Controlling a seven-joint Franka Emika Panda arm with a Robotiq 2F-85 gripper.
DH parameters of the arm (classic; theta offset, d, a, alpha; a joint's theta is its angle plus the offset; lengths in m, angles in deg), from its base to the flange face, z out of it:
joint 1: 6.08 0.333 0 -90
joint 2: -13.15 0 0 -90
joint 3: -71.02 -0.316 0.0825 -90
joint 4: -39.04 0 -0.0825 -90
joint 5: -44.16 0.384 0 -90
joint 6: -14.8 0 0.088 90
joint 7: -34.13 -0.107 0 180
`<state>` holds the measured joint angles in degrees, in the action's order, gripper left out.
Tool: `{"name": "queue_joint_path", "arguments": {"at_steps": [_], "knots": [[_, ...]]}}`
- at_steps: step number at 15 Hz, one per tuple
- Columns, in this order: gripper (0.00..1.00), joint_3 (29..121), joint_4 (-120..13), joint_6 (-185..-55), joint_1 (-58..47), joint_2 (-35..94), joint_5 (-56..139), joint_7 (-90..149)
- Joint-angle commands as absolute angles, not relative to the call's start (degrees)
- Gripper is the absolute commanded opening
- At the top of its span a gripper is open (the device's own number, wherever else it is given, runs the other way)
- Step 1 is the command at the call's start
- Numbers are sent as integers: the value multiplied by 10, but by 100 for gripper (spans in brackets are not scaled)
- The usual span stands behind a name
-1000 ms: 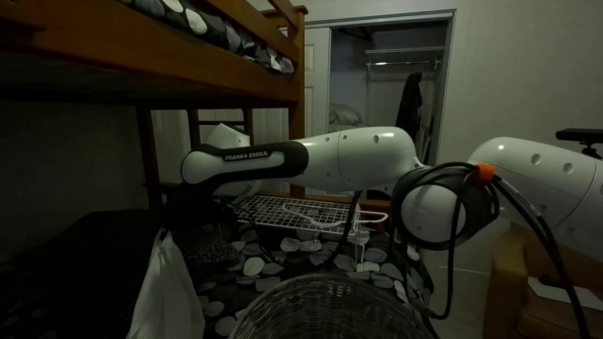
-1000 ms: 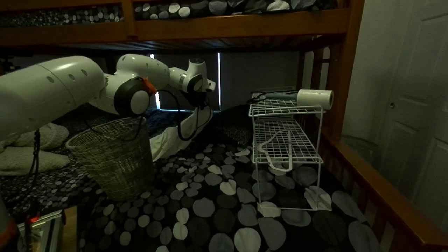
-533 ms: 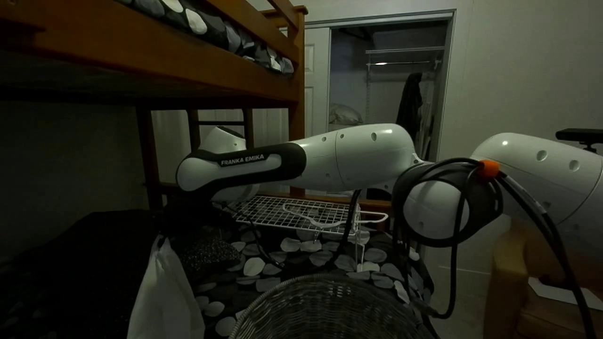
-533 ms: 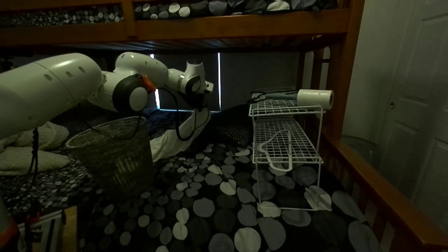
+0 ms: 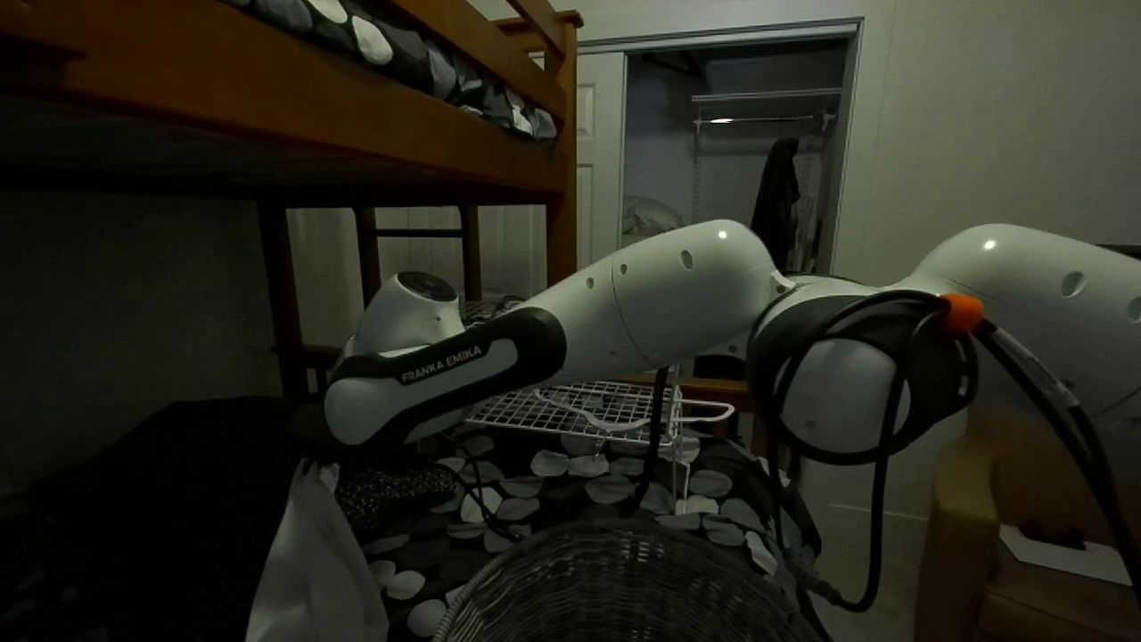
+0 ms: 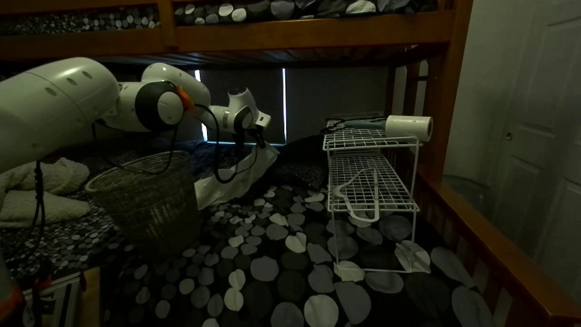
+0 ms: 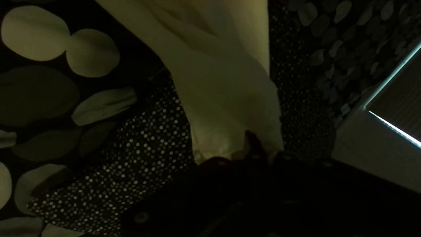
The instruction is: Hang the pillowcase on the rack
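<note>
White pillowcase [image 7: 217, 82] is in our hand [image 6: 261, 142]: we have one end pinched between the fingers [image 7: 255, 146], held above the bench [image 6: 254, 295] toward its far edge in an exterior view. The rest slopes down to the bench and over to the wicker basket [image 6: 156, 213]; touching it or just beside, we can't tell. Wrist view is near black around the fingers, so we can't read the exact pinch. Dark speckled fabric [image 7: 144, 144] shows on both sides of the pillowcase there.

White wire rack [image 6: 392, 184] stands upright beside the wooden rail [image 6: 499, 250] on the bench's right edge in an exterior view, well apart from our hand and the pillowcase. On its lower shelf we have a white hanger [image 6: 376, 195], one end sticking out past the shelf edge. Upper shelf carries a white cylinder [image 6: 408, 128] on its side. Cream blanket [image 6: 59, 209] sits bunched near the bench's left edge in an exterior view. Our arm [image 6: 170, 111] extends from that side too. Upper bunk [image 6: 308, 38] spans overhead.
</note>
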<state>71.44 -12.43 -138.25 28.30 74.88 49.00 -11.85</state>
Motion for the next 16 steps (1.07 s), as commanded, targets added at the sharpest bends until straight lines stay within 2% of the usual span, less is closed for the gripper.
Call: {"name": "queue_joint_path", "arguments": {"at_steps": [1, 5, 10, 16], "knots": [[3, 716, -128, -1383, 283, 745, 490, -120], [1, 736, -200, -1371, 290, 701, 468, -112], [1, 789, -334, -1451, 322, 628, 468, -198], [1, 1042, -480, -1479, 513, 562, 454, -447]]}}
